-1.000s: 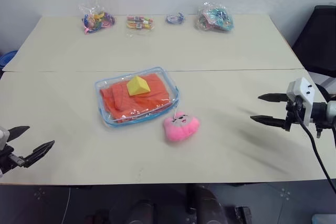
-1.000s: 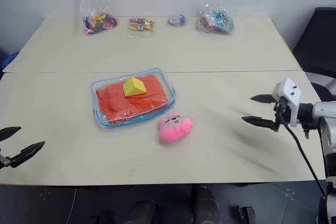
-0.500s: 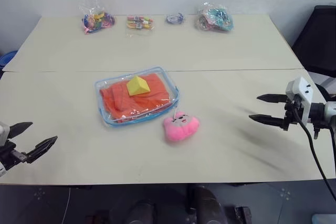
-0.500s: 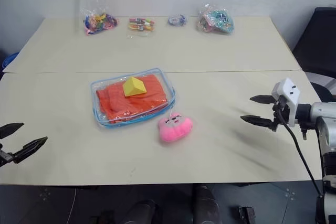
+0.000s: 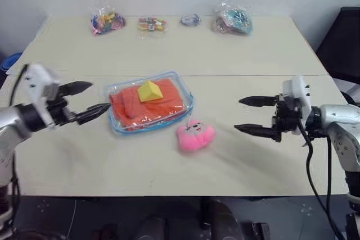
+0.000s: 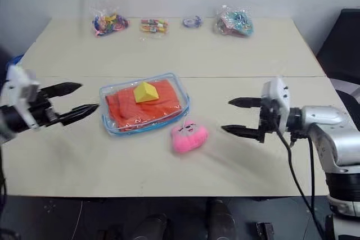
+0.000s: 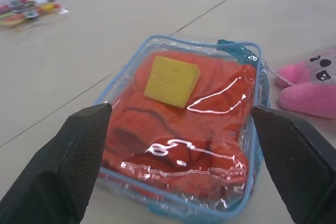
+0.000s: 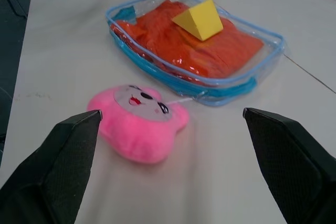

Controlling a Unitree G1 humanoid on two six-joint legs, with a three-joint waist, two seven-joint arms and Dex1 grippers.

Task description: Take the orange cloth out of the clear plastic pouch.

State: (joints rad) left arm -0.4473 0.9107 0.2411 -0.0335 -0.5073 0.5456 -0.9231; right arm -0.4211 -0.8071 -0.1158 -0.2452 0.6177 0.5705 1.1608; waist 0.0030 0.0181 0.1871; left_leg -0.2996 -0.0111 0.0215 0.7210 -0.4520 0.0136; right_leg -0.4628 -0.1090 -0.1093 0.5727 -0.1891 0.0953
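Nothing of the task itself is done yet, as far as the pictures show: the cloth (image 5: 147,107) lies folded inside the pouch (image 5: 151,103), which sits flat on the table (image 5: 169,49) a little left of the centre of the head views, its blue zipper edging running unbroken around the rim wherever it can be seen. Whether the zipper is fully closed cannot be told for certain, though no gap shows. A yellow wedge (image 5: 149,91) shows at the upper middle of the pouch; whether it rests on the plastic or inside cannot be told. A pink plush (image 5: 195,136) lies just beside the pouch's lower right corner, joined to it by a thin cord. The left gripper (image 5: 84,100) hovers at the left of the frame, just beside the pouch's left edge, its two fingers spread apart and holding nothing; its wrist view looks straight at the pouch between them. The right gripper (image 5: 252,114) hangs at the right of the frame, well apart from the pouch and near the plush, fingers likewise spread and empty. Neither touches the pouch. By my judgement, all the work remains: steadying the pouch, opening the zipper, gripping the cloth and drawing it out. Small bags of colourful items (image 5: 107,22) line the top of the frame, well clear.
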